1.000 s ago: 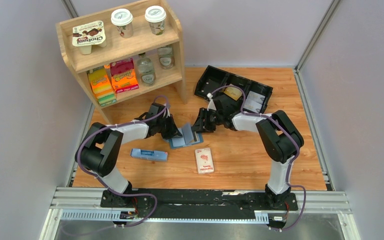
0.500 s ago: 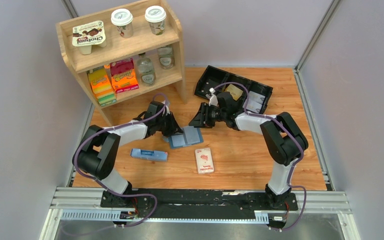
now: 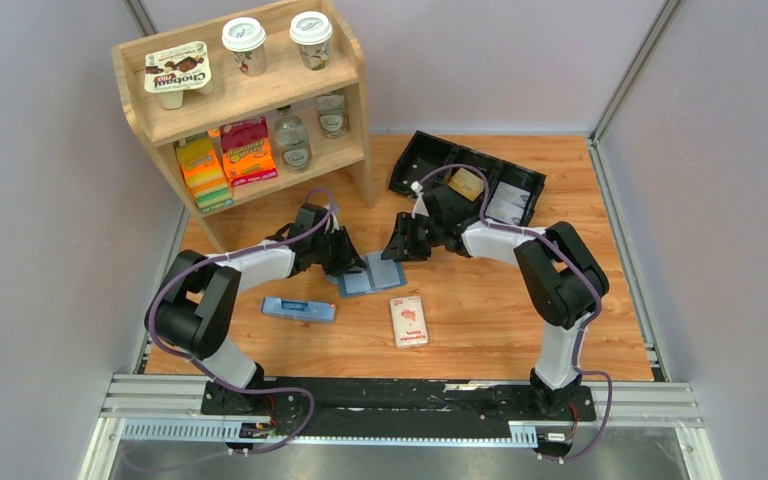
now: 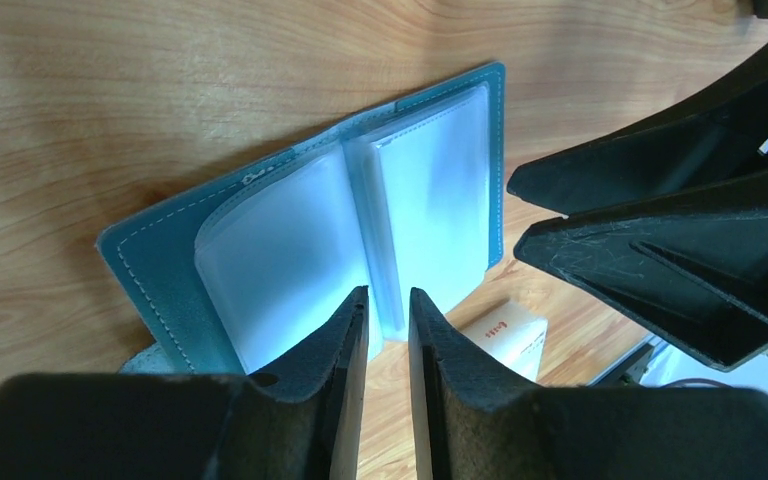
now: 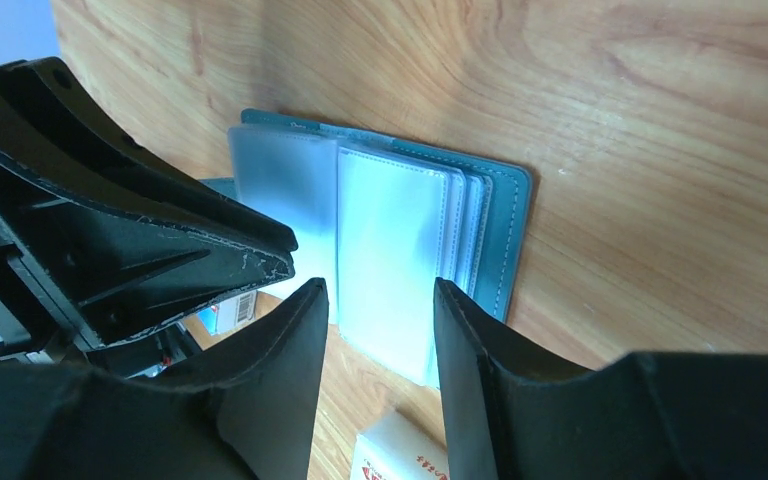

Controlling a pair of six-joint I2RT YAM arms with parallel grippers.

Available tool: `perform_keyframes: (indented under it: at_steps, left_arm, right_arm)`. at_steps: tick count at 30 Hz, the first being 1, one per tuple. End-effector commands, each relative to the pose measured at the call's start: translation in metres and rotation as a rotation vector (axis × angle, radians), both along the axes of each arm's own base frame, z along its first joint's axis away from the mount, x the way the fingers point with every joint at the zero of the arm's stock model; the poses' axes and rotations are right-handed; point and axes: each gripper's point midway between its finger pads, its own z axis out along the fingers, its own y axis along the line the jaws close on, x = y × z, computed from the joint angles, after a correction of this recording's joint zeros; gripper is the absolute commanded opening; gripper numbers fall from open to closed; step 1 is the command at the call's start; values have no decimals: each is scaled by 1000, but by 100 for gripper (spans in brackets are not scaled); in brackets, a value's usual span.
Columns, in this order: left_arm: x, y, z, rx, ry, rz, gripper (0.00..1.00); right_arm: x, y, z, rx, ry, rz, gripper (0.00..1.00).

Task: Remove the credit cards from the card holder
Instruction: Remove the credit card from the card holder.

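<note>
The light blue card holder (image 3: pixel 375 277) lies open and flat on the table between my two grippers. Its translucent sleeves show in the left wrist view (image 4: pixel 290 240) and the right wrist view (image 5: pixel 390 230), and no card shows through them. My left gripper (image 3: pixel 352 265) (image 4: pixel 388 300) is at the holder's left edge, jaws a narrow gap apart and empty. My right gripper (image 3: pixel 400 247) (image 5: pixel 380 290) is at its far right edge, open and empty. A tan-gold credit card (image 3: pixel 466 185) lies in the black tray (image 3: pixel 407 168). I cannot make out the dark grey card.
A white pack with a red picture (image 3: pixel 409 321) lies just in front of the holder. A narrow pale blue box (image 3: pixel 298 309) lies to the front left. A wooden shelf (image 3: pixel 250 110) with cups, bottles and boxes stands at the back left.
One second ago a panel of the holder stood raised between the grippers. Now it lies flat. The right gripper drew back, then came slightly closer again.
</note>
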Motion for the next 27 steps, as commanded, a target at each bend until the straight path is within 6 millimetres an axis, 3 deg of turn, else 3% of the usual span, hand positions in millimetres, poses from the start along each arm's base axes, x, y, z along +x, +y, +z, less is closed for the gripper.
perform_keyframes:
  at_steps: [1, 7, 13, 21, 27]
  left_arm:
    - [6, 4, 8, 31, -29, 9, 28]
    - [5, 28, 11, 154, -44, 32, 25]
    - [-5, 49, 0, 257, -10, 32, 24]
    - [-14, 46, -14, 254, 49, 0, 24]
    - [-15, 41, -16, 230, 60, -16, 23]
  right_arm:
    - [6, 7, 2, -58, -63, 34, 45]
    - [6, 12, 2, -77, -76, 53, 44]
    - [6, 16, -2, -94, -77, 63, 44]
    - [1, 20, -12, -109, -54, 79, 44]
    - [-4, 28, -9, -79, -46, 105, 43]
